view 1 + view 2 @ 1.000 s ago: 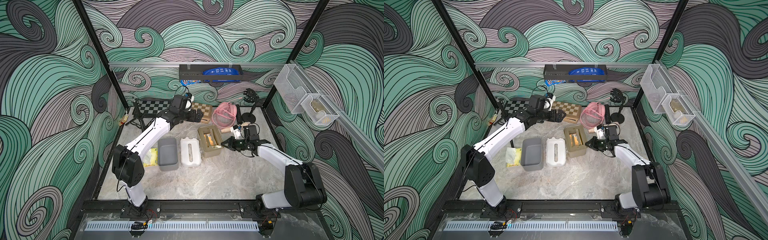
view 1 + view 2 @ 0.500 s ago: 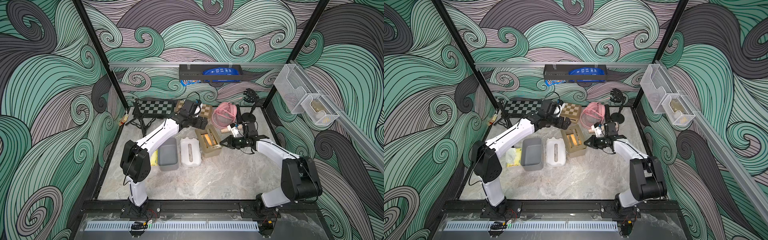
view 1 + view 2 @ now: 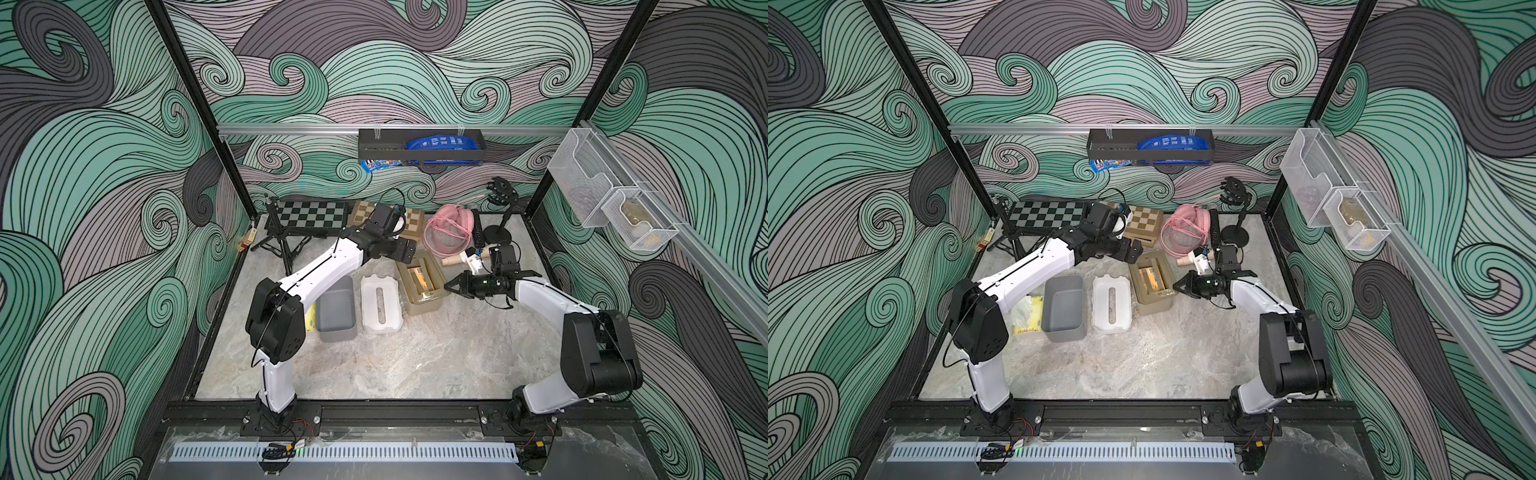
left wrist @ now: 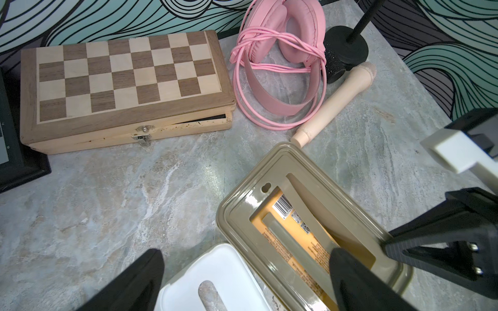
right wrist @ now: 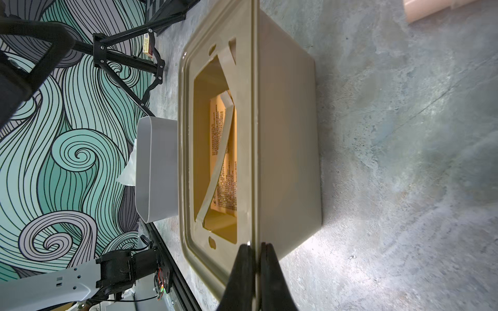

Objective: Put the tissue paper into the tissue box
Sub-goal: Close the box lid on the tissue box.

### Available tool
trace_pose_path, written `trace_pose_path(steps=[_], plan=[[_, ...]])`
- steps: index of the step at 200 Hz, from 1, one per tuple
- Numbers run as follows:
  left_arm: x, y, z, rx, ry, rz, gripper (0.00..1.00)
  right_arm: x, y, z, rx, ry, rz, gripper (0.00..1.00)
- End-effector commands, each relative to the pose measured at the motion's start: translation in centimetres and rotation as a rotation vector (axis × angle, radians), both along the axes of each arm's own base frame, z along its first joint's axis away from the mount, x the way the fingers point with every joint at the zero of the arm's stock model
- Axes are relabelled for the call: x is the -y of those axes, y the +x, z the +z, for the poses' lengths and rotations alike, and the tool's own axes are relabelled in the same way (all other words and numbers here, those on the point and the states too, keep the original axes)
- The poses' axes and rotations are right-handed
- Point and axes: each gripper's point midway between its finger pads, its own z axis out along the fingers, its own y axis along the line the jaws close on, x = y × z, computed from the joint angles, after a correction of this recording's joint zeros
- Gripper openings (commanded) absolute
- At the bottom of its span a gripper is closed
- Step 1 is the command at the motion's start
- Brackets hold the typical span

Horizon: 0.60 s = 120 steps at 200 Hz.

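Right gripper (image 5: 256, 246) pinched shut on the rim of the tan tissue box (image 3: 428, 306).
Inside the box an orange tissue pack (image 4: 272, 229) lies under a strap, with a white slotted lid (image 3: 380, 303) just beside. Left gripper (image 3: 406, 250) hovers spread wide over the box's far end; wooden chess box (image 4: 121, 75) and pink headphones (image 4: 283, 40) lie beyond.

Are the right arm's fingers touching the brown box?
Touching: the right wrist view shows the right fingers pinching the rim of the brown box.
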Motion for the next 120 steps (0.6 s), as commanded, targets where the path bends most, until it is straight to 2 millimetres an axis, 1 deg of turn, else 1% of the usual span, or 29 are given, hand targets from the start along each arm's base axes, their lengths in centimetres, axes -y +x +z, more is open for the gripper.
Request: trace_pose_path(steps=[1,32,73,120], plan=[[-0.4,-0.7,-2.3,-0.049,0.081,-0.005,0.99,0.4,-0.2,-1.2,-0.032,-0.021,-0.011,0.0],[-0.7,-0.8,-2.8,-0.063,0.107,0.012,0.99,-0.1,0.1,-0.8,-0.03,0.013,-0.002,0.0],[-1.2,-0.7,-2.5,-0.053,0.118,0.041,0.99,-0.4,0.2,-0.4,-0.027,0.046,0.003,0.0],[-1.9,-1.1,-3.4,-0.071,0.149,0.058,0.99,-0.9,0.1,-0.5,-0.045,0.085,-0.004,0.0]])
